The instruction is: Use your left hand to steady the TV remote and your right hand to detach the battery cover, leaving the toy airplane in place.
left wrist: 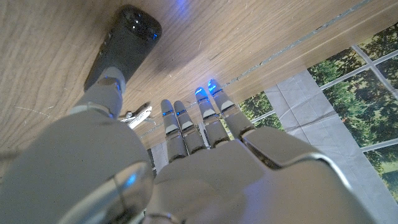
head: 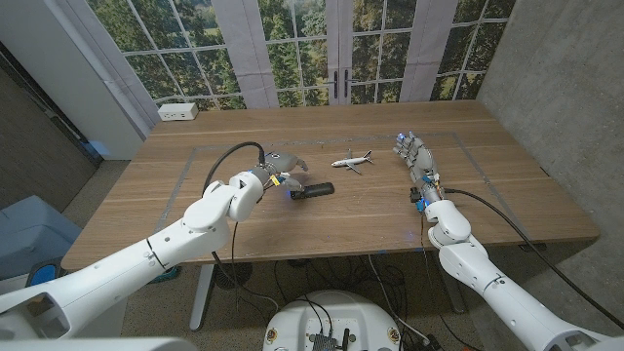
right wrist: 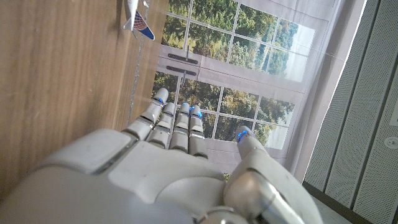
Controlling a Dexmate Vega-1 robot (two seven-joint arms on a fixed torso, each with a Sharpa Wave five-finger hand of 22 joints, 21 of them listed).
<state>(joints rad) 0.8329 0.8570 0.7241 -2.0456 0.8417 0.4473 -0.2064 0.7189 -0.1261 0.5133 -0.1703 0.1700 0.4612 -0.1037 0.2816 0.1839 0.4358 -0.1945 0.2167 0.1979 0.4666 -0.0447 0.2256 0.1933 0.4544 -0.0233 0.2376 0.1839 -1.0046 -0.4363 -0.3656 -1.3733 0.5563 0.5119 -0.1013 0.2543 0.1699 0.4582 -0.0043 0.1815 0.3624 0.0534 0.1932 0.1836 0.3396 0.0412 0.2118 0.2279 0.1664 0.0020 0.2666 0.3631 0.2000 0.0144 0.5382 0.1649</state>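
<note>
One wooden desk. One black TV remote, lying near the desk's middle. One toy airplane, white, just beyond the remote and apart from it. One left hand, fingers extended, thumb touching the remote's end. One right hand, fingers straight and apart, holding nothing, right of the airplane. One white power strip at the far-left edge.

The table is matt, light-brown wood with fine visible grain and a few faint scratches. The remote looks like dark plastic, smooth and slightly glossy at its rounded end. The airplane seems glossy white plastic. The left hand and right hand have smooth grey-white plastic shells with a soft sheen. Their cables look like black rubber.
</note>
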